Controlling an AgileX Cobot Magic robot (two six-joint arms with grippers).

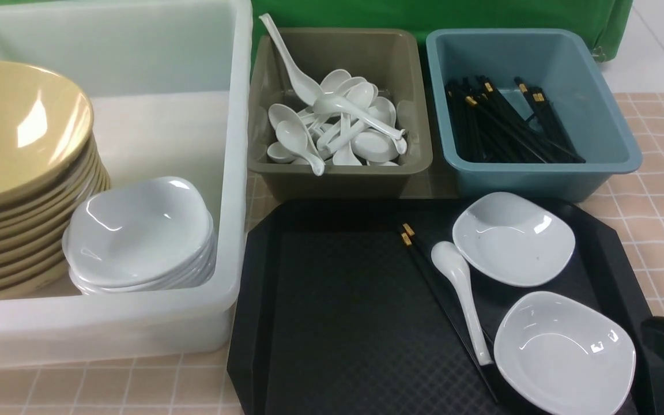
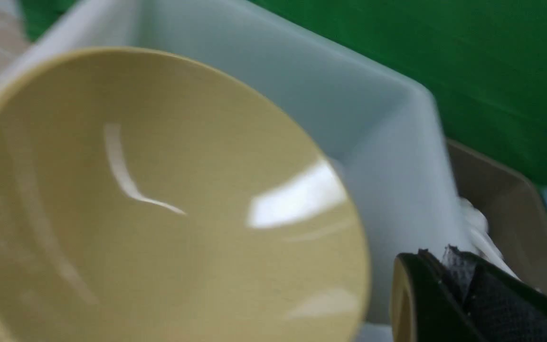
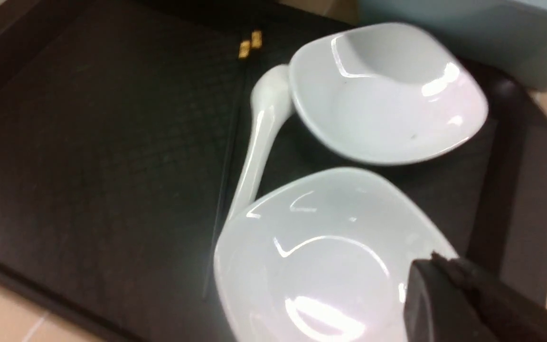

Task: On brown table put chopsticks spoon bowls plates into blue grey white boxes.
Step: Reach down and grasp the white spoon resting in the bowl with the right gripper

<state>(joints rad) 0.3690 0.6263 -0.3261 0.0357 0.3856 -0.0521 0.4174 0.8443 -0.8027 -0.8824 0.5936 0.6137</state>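
Front view, leftmost: bowls [image 1: 21, 144] sit stacked in the white box [image 1: 240, 173], with plates [image 1: 136, 230] piled beside them; left gripper [image 2: 449, 285] hangs over the bowls, jaws clenched, nothing plainly between them; on the black tray [image 1: 332, 317] lie chopsticks [image 1: 424, 259], spoon [image 1: 459, 288] and two loose plates; right gripper [image 3: 437, 280], clenched and empty, hovers at the nearer plate [image 1: 562, 351]; I judge it should open, pinch the rim away from the spoon handle just beside it, and lift straight up.

Loose plates [image 1: 513, 239], spoon [image 1: 460, 288], chopsticks [image 1: 430, 275]
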